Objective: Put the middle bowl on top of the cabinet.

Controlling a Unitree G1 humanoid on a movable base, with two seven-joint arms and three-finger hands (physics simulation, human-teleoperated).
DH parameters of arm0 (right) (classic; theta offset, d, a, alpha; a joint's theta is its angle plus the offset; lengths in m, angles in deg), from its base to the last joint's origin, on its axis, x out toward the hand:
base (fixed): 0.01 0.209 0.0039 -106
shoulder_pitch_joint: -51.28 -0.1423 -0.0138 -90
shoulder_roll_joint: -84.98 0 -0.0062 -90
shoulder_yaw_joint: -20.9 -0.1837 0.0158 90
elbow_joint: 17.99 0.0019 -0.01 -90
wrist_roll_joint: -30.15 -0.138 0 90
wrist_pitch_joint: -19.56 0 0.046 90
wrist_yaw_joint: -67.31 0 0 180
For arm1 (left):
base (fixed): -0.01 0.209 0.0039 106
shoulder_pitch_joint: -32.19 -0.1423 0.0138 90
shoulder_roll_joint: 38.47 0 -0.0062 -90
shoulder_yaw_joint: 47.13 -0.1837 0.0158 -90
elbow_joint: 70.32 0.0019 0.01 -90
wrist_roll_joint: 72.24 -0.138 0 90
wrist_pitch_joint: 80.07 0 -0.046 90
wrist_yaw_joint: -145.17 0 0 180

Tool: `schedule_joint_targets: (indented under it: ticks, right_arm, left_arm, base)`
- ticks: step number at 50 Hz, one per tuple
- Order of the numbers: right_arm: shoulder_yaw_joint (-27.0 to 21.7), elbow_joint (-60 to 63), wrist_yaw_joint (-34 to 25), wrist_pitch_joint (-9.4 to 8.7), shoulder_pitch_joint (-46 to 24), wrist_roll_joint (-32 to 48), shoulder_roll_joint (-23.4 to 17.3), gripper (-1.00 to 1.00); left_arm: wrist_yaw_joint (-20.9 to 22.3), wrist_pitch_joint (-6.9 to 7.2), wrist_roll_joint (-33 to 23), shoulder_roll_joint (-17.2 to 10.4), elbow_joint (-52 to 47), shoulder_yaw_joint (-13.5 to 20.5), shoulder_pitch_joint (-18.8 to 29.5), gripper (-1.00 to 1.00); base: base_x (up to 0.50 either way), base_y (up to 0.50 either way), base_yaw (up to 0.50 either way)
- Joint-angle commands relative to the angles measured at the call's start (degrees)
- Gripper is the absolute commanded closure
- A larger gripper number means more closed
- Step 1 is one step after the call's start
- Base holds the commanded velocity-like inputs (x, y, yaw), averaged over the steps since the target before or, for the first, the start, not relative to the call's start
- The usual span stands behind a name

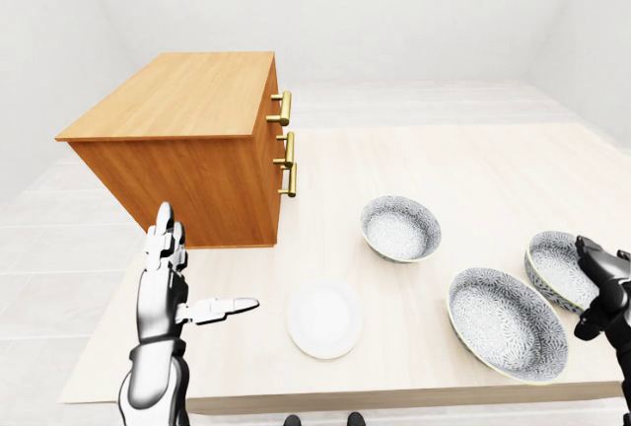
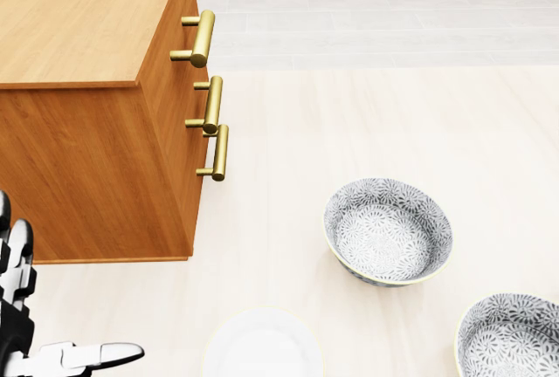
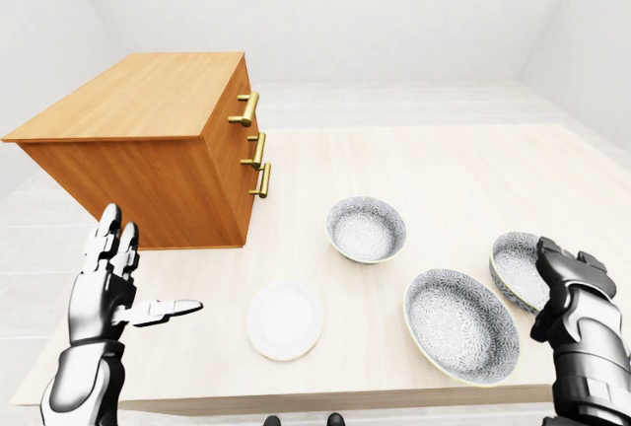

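Three patterned grey bowls sit on the pale table (image 1: 463, 165): a small one (image 1: 399, 229) on the left, a wide one (image 1: 508, 322) in the middle, and another (image 1: 557, 268) at the right. The wooden cabinet (image 1: 187, 140) with brass handles (image 1: 284, 145) stands at the table's left. My left hand (image 1: 197, 273) is raised at the lower left, open, fingers up and thumb out, below the cabinet. My right hand (image 1: 590, 290) hovers at the right edge beside the right bowl's rim, with its fingers bent in a loose claw and holding nothing.
A white plate (image 1: 324, 319) lies between my left hand and the wide bowl. The table's near edge runs along the bottom of the eye views. White floor and walls surround the table.
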Motion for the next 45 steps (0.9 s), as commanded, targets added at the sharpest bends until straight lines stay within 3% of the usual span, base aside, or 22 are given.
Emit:
schedule_joint_targets:
  ticks: [1, 10, 37, 45]
  right_arm:
    - [1.0, -0.6, 1.4, 0.00, 1.2, -2.3, -0.6, -1.00]
    - [0.7, 1.9, 0.6, 0.00, 2.5, -2.4, -0.1, -1.00]
    - [0.8, 6.3, -1.5, 0.00, 2.5, 0.7, 2.5, -1.00]
    - [0.1, 7.2, -1.9, 0.00, 2.8, 1.1, 2.5, -1.00]
  left_arm:
    - [0.5, 1.28, -0.4, 0.5, -2.6, -0.2, -0.8, -1.00]
    - [0.8, 1.24, -0.6, 0.8, -3.1, -0.2, -1.3, -1.00]
    - [1.9, -0.84, 0.8, 0.8, -0.5, 1.8, -1.2, -1.00]
    - [2.1, -0.75, 1.0, 0.9, -0.5, 2.0, -1.1, -1.00]
  base:
    - [0.00, 0.00, 0.00]
    - [0.00, 0.00, 0.00]
    - [0.00, 0.00, 0.00]
    - [0.00, 0.00, 0.00]
